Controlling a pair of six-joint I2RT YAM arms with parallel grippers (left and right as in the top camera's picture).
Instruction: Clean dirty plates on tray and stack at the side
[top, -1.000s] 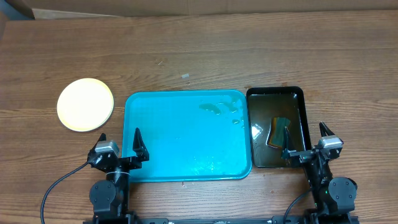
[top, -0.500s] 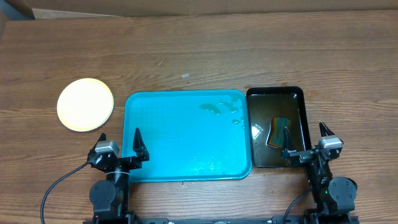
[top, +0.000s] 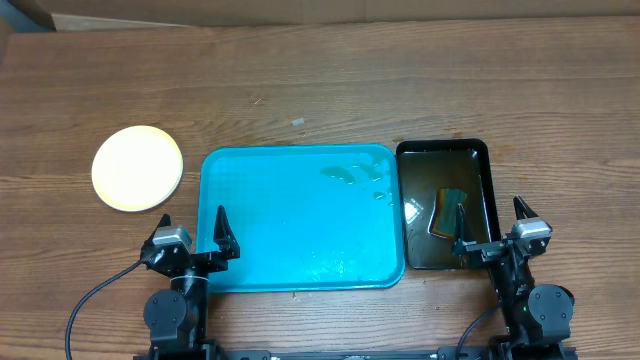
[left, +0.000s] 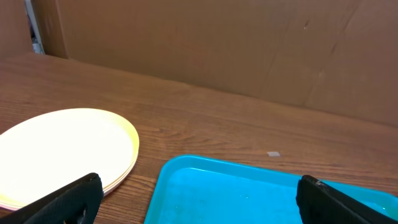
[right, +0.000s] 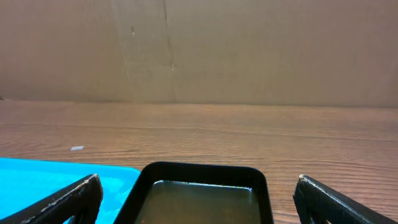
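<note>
Turquoise tray (top: 300, 215), one, mid-table toward the near edge; one stack of plates (top: 137, 168), pale yellow on top, toward the left edge, layers uncountable; one black tray (top: 442, 146) with one sponge (top: 448, 210); left gripper (top: 192, 216) and right gripper (top: 488, 205) both spread wide

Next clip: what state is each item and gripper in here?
plates: stacked on the table, left of the tray
tray: no plates on it, wet patches
black tray: holds murky water
sponge: lying in the black tray
left gripper: open, empty
right gripper: open, empty
</note>
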